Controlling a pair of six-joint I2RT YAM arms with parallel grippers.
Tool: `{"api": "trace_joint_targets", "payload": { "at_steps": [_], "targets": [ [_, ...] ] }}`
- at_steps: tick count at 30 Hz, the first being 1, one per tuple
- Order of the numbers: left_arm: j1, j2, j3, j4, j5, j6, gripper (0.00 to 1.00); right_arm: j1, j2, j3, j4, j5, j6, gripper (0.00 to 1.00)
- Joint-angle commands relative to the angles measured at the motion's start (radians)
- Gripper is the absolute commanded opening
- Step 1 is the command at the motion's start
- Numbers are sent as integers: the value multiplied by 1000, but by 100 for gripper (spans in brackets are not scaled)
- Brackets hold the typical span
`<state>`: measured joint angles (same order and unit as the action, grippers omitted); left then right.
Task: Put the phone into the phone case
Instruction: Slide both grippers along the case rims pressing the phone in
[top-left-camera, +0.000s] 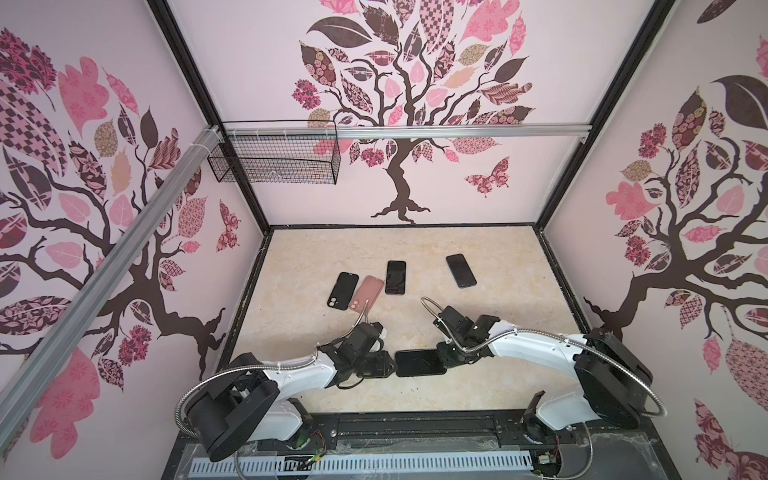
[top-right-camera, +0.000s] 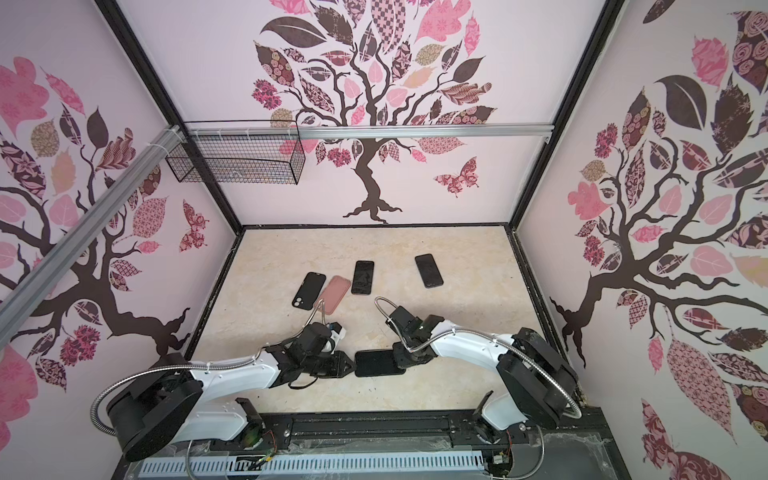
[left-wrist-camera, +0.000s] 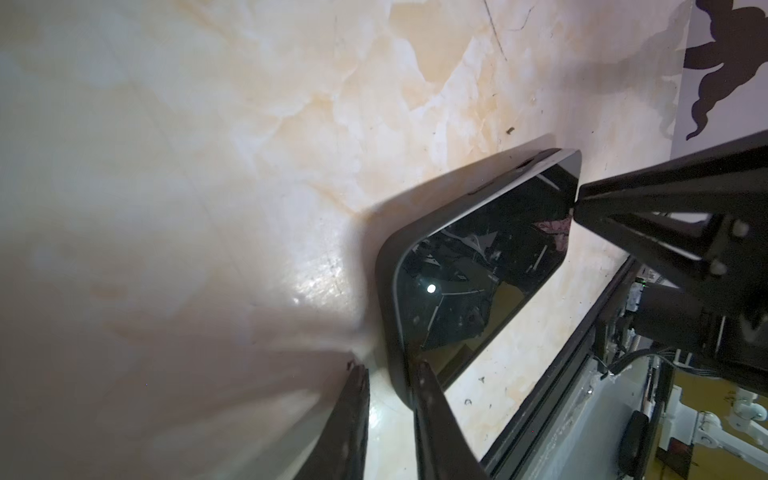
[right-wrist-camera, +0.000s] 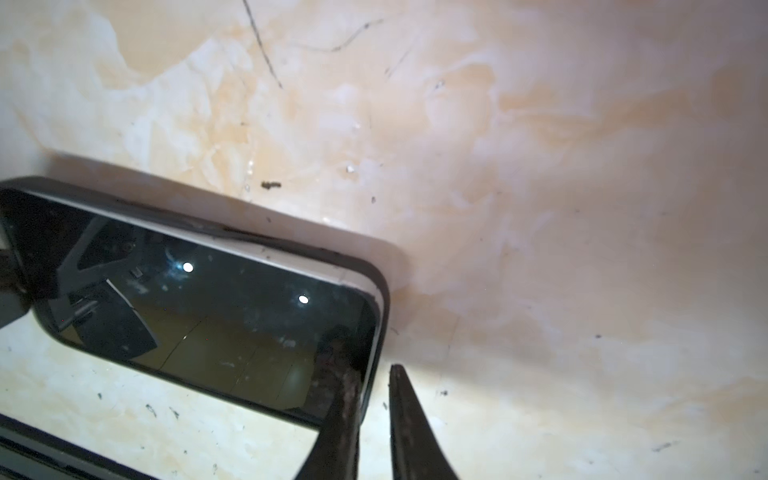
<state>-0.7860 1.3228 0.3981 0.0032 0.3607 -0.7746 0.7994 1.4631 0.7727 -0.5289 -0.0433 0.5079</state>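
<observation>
Because the black glass-fronted phone (top-left-camera: 419, 363) looked rigid, slick and breakable, and its matte black phone case (left-wrist-camera: 388, 299) pliable at the lip, I judged the short ends the place to hold. It lay in the case, flat on the marbled cream tabletop (top-left-camera: 478, 332). The left tool (left-wrist-camera: 390, 368) stood slightly spread astride one end rim; the right tool (right-wrist-camera: 372, 370), barely parted, straddled the other, neither visibly clamping.

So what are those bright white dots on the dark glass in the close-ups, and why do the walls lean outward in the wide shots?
Left wrist view: one glare spot on the phone screen, table blurred. Right wrist view: two such spots, plus smudges. Both top views: a wide lens seemingly splays the black frame posts.
</observation>
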Motion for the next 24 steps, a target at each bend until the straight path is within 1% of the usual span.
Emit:
{"api": "trace_joint_targets", "payload": {
  "at_steps": [1, 5, 8, 12, 16, 24],
  "targets": [
    [1, -14, 9, -40, -35, -4, 29, -34, -45, 37, -12, -24, -36, 18],
    [3, -13, 36, -52, -37, 3, 34, -84, -84, 17, 23, -99, -64, 18],
    [8, -5, 54, -59, -36, 7, 34, -113, -111, -2, 57, -149, -76, 19],
    [10, 19, 75, -58, -36, 8, 34, -126, -99, -17, 84, -194, -91, 19],
    [9, 51, 102, -59, -29, 21, 32, -129, -72, -39, 115, -198, -85, 18],
    [11, 102, 138, -64, -16, 36, 27, -130, -25, -59, 131, -151, -91, 16]
  ]
}}
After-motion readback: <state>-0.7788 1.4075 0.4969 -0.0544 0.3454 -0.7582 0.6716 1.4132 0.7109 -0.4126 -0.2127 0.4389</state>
